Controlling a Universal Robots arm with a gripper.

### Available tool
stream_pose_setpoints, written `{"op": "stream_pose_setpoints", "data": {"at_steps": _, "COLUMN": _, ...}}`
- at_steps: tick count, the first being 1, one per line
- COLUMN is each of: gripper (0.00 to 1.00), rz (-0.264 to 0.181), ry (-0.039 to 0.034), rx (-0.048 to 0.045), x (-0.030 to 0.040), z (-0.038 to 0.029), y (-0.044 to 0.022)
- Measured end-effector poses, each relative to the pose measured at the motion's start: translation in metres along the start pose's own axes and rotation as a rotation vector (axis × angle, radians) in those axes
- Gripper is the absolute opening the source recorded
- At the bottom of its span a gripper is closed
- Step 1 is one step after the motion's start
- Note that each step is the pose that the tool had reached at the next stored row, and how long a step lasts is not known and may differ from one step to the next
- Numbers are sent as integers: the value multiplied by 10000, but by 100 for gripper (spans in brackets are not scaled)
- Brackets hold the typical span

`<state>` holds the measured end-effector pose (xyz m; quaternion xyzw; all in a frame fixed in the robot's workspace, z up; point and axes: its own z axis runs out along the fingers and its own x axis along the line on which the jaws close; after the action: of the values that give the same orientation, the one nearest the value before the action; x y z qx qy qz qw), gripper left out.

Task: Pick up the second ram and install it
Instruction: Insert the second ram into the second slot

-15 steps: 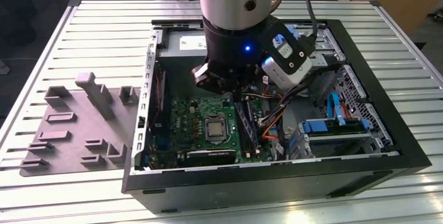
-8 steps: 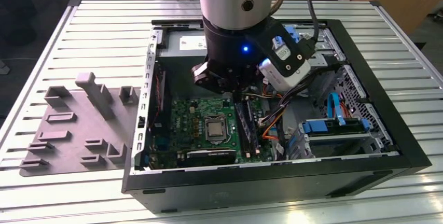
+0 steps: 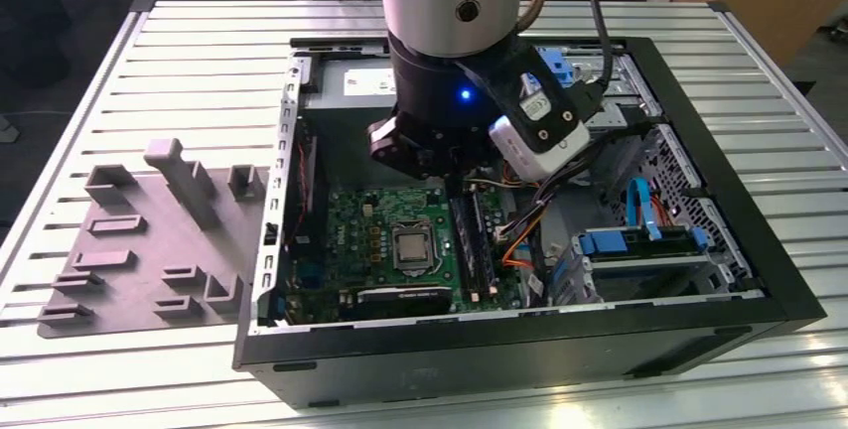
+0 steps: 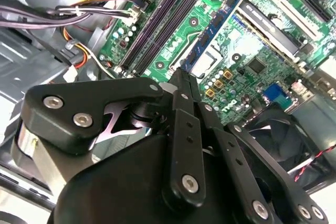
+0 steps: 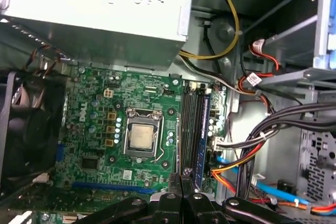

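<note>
My single arm reaches down into one open computer case standing on the slatted bench. In the second wrist view my gripper has its fingers drawn close together, pinching the second ram, one thin dark-blue stick held on edge. The stick runs out from the fingertips on both sides, as the two wrist views together show.

Below the gripper lies one green motherboard. Two long dark memory slots run just beside the held stick and parallel to it. Whether the stick's lower edge touches a slot I cannot tell.

One square processor socket sits near the gripper's tips, on the other side of the slots. One black case fan stands farther off, beyond the socket. One pale power supply box hangs past the far end of the slots.

One grey plastic tray with raised blocks rests on the bench outside the case, well apart from my gripper, toward the exterior view's left.
</note>
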<state>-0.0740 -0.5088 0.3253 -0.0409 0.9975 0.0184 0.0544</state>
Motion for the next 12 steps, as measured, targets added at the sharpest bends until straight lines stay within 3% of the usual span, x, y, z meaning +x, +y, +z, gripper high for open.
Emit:
{"op": "stream_pose_setpoints", "data": {"at_steps": 5, "gripper": 12, "rz": 467, "ry": -13, "rx": 53, "x": 0, "z": 2, "y": 0}}
{"op": "stream_pose_setpoints", "data": {"at_steps": 12, "gripper": 12, "rz": 494, "ry": -16, "rx": 55, "x": 0, "z": 8, "y": 0}}
